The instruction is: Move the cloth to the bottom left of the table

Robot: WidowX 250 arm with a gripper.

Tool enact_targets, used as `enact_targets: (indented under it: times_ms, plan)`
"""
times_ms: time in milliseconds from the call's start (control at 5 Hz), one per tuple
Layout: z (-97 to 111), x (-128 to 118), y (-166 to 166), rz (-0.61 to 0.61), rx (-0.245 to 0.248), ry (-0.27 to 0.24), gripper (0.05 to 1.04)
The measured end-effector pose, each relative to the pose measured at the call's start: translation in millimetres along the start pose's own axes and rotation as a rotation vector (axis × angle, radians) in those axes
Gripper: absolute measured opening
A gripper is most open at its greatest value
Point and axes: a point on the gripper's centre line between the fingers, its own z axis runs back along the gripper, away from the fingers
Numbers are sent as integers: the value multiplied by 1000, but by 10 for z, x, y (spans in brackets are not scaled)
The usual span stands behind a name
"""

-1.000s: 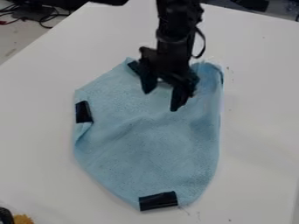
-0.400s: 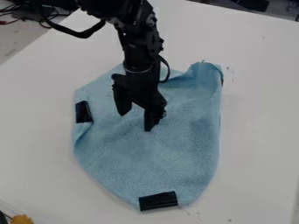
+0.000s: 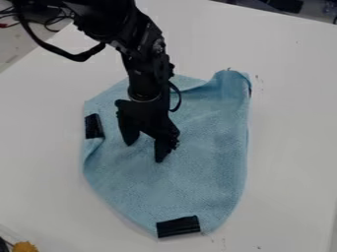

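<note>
- Camera view: the cloth [image 3: 201,177], light blue, lay spread across the middle of the white desk [image 3: 293,147], with its lower end rounded.
- The black hand [image 3: 145,151] hung pointing down over the left-centre part of the cloth, as seen from the camera. Its two fingers were apart, with blue fabric visible between them. Whether the tips touched the fabric, I could not tell.
- The arm [image 3: 146,61] came in from the upper left, slanting down to the hand, with a dark loop of cable [image 3: 79,57] bowing out on its left side.
- A black patch [image 3: 94,126] sat on the cloth's left edge, and just below it the edge was folded over.
- Another black patch [image 3: 178,226] sat at the bottom edge. A sliver of something dark showed at the upper right edge.
- The cloth's upper right corner was bunched into a raised fold, and a dip in the top edge ran from there towards the arm.
- Small dark specks dotted the desk near that corner and below the cloth.
- At the lower left corner of the view was a yellow-orange thing [image 3: 25,247], partly cut off, with something dark beside it.
- Thin cables [image 3: 56,20] lay beyond the desk at the upper left.
</note>
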Motion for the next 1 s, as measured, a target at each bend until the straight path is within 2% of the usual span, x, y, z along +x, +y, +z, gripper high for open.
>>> enact_targets:
  times_ms: [200, 400, 600, 1000]
  plan:
    - [5, -332, 14, 50, 11, 14, 1000]
    - [13, -593, 66, 76, 17, 41, 1000]
    - [14, -818, 153, 111, 29, 45, 1000]
    - [12, -909, 295, 68, 49, 47, 1000]
